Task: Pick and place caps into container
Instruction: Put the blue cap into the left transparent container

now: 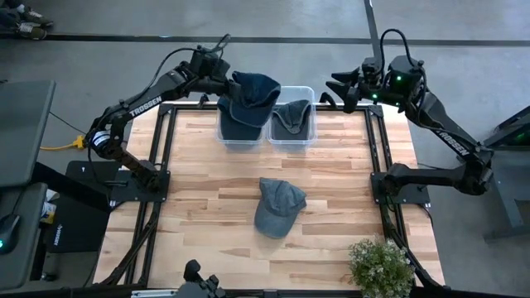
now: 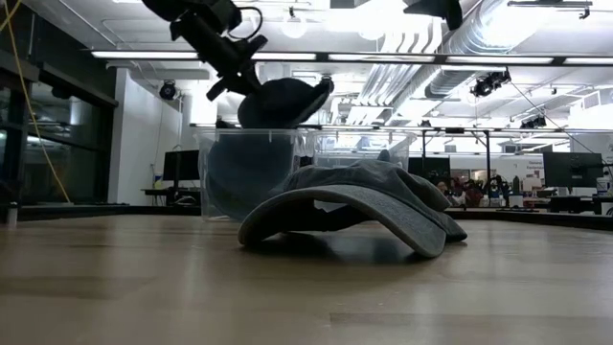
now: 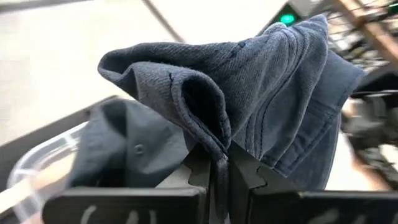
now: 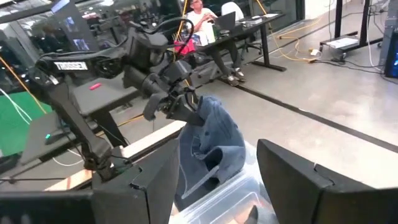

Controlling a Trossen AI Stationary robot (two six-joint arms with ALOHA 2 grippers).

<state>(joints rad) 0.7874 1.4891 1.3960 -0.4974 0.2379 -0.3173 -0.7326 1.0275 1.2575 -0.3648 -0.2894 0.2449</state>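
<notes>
My left gripper (image 1: 222, 80) is shut on a dark blue cap (image 1: 253, 91) that hangs over the left clear bin (image 1: 225, 132) at the table's far edge. Another dark cap (image 3: 124, 146) lies inside that bin. A grey cap (image 1: 291, 116) lies in the right bin (image 1: 308, 136). A faded grey-blue cap (image 1: 277, 207) rests on its brim and crown at the table's middle. My right gripper (image 1: 338, 89) hovers open past the right bin's far right corner, with nothing between its fingers. My left gripper pinches a bunched fold of the cap's cloth (image 3: 214, 146) between its two fingers. The fingers come from the table's left, slanting down. The cap is lifted clear of the table and droops from the fingers above the left bin's rim.
A potted plant (image 1: 381, 265) stands at the table's near right corner. The black frame rails (image 1: 166, 149) run along both side edges. Bare wood lies around the cap in the middle. People sit at desks (image 4: 205, 22) beyond the table.
</notes>
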